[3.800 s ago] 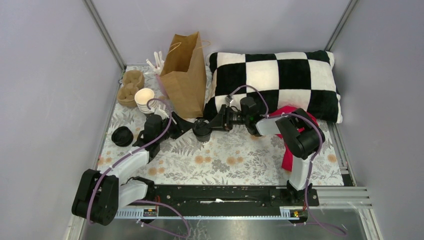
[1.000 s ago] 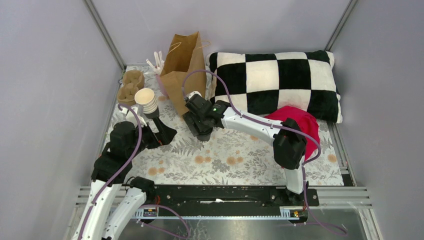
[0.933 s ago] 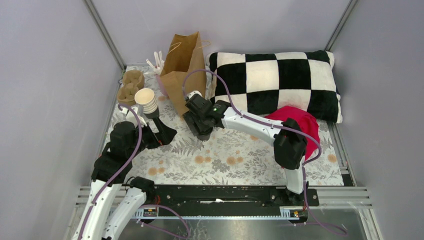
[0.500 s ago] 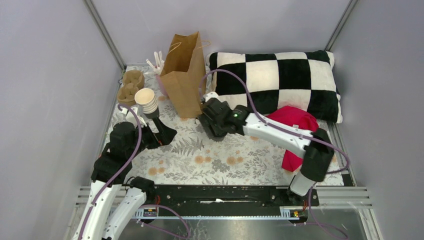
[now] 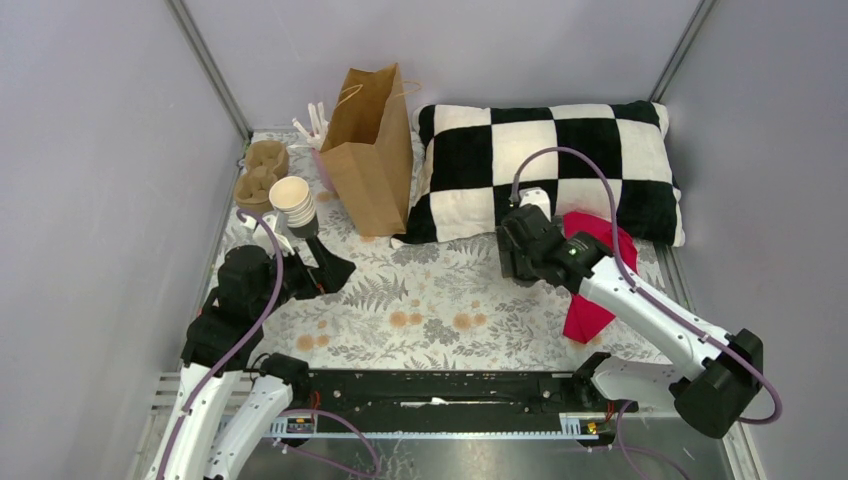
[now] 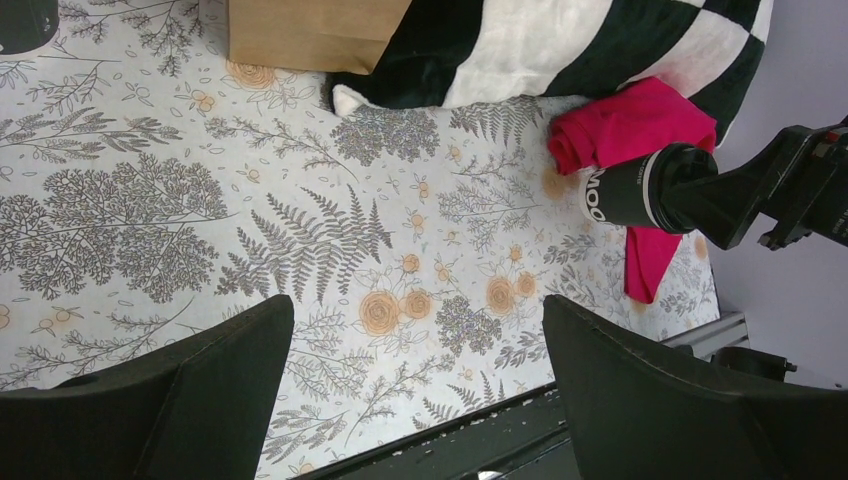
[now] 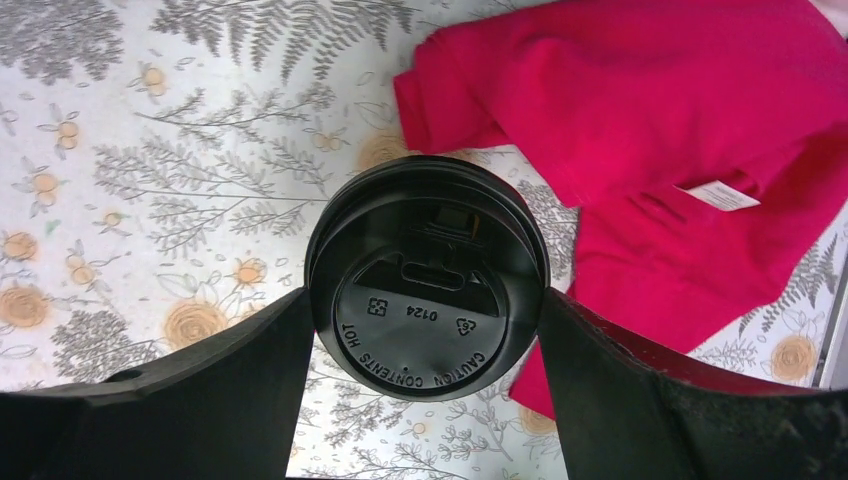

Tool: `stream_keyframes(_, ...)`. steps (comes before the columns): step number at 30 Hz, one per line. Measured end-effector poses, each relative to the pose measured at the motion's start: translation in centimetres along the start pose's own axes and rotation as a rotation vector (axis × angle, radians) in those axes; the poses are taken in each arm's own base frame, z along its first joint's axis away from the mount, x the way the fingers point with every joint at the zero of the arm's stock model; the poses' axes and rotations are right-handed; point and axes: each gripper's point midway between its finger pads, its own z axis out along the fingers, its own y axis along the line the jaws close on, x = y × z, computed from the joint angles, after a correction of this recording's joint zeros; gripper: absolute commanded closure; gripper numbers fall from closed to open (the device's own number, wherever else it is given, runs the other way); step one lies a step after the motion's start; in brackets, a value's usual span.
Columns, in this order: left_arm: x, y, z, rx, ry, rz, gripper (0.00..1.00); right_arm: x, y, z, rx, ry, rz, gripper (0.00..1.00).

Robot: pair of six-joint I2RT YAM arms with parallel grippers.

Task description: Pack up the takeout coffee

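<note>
The takeout coffee (image 7: 428, 290) is a black cup with a black sip lid. My right gripper (image 7: 428, 345) is shut on it, one finger on each side just under the lid. In the top view the right gripper (image 5: 520, 260) holds it above the table at the left edge of the red cloth (image 5: 592, 285), and the gripper mostly hides the cup. The left wrist view shows the cup (image 6: 622, 187) off the table in front of the cloth. The brown paper bag (image 5: 370, 150) stands upright at the back left. My left gripper (image 5: 325, 270) is open and empty, high over the table at the left.
A black-and-white checked pillow (image 5: 560, 160) lies along the back. A stack of lidless cups (image 5: 291, 202) and a brown cup carrier (image 5: 260, 170) sit at the far left, with white sticks (image 5: 315, 120) behind them. A dark round thing (image 6: 22, 22) shows at the corner of the left wrist view.
My right gripper has carried the coffee from beside the paper bag rightward to the edge of the red cloth. The left arm has stayed still over the last second.
</note>
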Motion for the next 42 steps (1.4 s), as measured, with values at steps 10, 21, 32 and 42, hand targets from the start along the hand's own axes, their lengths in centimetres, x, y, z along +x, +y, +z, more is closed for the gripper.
stream_keyframes(10, 0.1, -0.2, 0.0, 0.01, 0.006, 0.005, 0.01, 2.3, -4.1, 2.1, 0.104, 0.057, 0.096, 0.19)
stream_keyframes(21, 0.1, -0.2, 0.0, 0.013, 0.008, 0.007, 0.01, 2.7, -4.4, 3.3, 0.075, 0.072, 0.158, 0.01)
stream_keyframes(32, 0.2, -0.1, 0.1, 0.01, 0.014, 0.006, 0.01, 3.3, -4.2, 3.3, 0.058, 0.111, 0.159, 0.0)
stream_keyframes(42, 0.3, 0.0, 0.3, 0.006, 0.021, 0.005, 0.01, -0.3, -4.6, 0.9, 0.043, 0.037, 0.15, 0.0)
